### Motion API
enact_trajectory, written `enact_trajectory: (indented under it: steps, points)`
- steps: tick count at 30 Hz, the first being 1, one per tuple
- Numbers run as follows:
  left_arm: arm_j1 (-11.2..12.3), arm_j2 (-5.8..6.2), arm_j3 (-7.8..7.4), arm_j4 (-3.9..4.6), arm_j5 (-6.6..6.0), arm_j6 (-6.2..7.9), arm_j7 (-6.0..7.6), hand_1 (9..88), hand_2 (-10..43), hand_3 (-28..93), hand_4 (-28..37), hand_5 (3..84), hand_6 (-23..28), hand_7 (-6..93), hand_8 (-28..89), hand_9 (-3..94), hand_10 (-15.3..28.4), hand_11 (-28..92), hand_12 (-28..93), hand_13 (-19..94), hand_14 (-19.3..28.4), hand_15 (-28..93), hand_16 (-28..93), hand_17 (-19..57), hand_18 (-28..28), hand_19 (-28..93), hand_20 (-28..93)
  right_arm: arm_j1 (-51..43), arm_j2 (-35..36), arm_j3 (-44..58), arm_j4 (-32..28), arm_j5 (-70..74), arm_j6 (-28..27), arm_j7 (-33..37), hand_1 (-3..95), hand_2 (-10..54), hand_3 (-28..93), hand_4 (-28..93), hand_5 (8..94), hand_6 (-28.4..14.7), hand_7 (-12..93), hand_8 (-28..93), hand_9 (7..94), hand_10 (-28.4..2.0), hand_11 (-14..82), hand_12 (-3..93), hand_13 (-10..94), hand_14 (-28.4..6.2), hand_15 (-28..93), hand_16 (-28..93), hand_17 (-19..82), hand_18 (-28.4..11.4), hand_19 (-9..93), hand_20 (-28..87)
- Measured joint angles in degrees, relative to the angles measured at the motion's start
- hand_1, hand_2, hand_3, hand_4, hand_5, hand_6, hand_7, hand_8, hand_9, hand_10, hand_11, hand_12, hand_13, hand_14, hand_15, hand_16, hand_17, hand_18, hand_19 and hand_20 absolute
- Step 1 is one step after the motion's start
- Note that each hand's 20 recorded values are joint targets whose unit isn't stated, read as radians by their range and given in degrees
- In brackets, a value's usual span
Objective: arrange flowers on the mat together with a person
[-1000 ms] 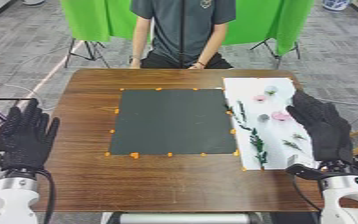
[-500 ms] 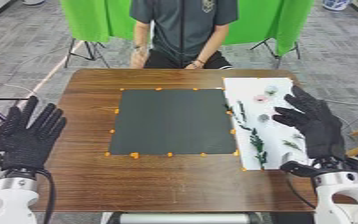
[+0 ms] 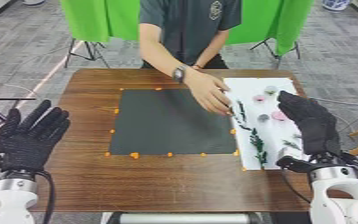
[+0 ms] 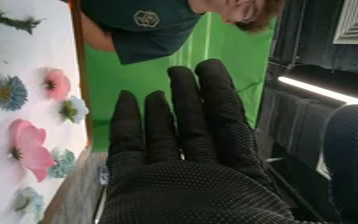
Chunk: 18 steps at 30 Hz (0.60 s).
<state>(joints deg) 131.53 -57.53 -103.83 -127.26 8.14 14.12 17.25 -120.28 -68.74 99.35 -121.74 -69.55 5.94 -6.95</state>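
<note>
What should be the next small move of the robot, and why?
Probably the right hand should wait at the right side of the white sheet: the person's hand is over the dark mat, fingertips close to the green sprigs, so moving across might make them collide.

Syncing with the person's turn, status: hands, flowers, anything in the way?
Left hand mostly closed, right hand open. Flowers on white sheet. Person's hand over dark mat's right edge, possible conflict.
</note>
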Motion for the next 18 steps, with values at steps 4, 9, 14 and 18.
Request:
enact_trajectory:
  steps: [4,9,14,18]
  points:
    - [0.2,0.02,0.00,-0.20,-1.36,0.55,0.52,23.5,13.5,71,-28.3,45.9,9.2,13.9,-10,40.9,17.9,25,12,31,17.2,34,-5,-5.3,14.0,30,12,0.0,0.0,0.1,0.0,-0.3,0.3,0.0,4.8,13.3,82,-28,51.7,-8.2,11,-13,41.9,-13.5,8.6,6.5,26,-7.5,8,6,13,-6.1,22,6]
    - [0.4,0.02,-0.01,-0.22,-1.52,0.75,0.57,23.6,13.5,71,-28.3,45.4,9.1,13.7,-10,40.8,17.8,25,11,31,17.1,34,-5,-5.3,14.1,30,12,-0.1,0.1,0.4,0.0,-0.3,0.3,0.1,5.6,12.9,82,-28,51.0,-7.5,12,-13,40.7,-13.3,8.5,6.7,26,-8.0,9,6,13,-6.7,22,6]
    - [0.3,0.01,-0.01,-0.19,-1.52,0.73,0.56,23.7,13.5,70,-28.3,45.0,9.0,13.4,-10,40.7,17.7,24,11,31,17.0,34,-5,-5.4,14.1,30,12,-0.3,0.0,0.9,0.0,-0.4,0.2,0.3,5.9,12.5,82,-28,49.5,-6.2,13,-12,39.2,-13.2,8.3,7.2,26,-9.2,9,6,13,-7.4,23,7]
    - [0.4,0.02,0.00,-0.17,-1.52,0.73,0.55,23.8,13.5,70,-28.3,44.9,8.8,13.3,-10,40.6,17.8,24,11,30,17.1,34,-5,-5.5,14.2,30,12,-0.9,-0.2,1.5,-0.3,-0.4,0.0,0.3,6.0,12.4,82,-28,48.6,-5.5,13,-12,38.3,-13.2,7.9,7.7,26,-9.8,10,6,13,-8.4,24,7]
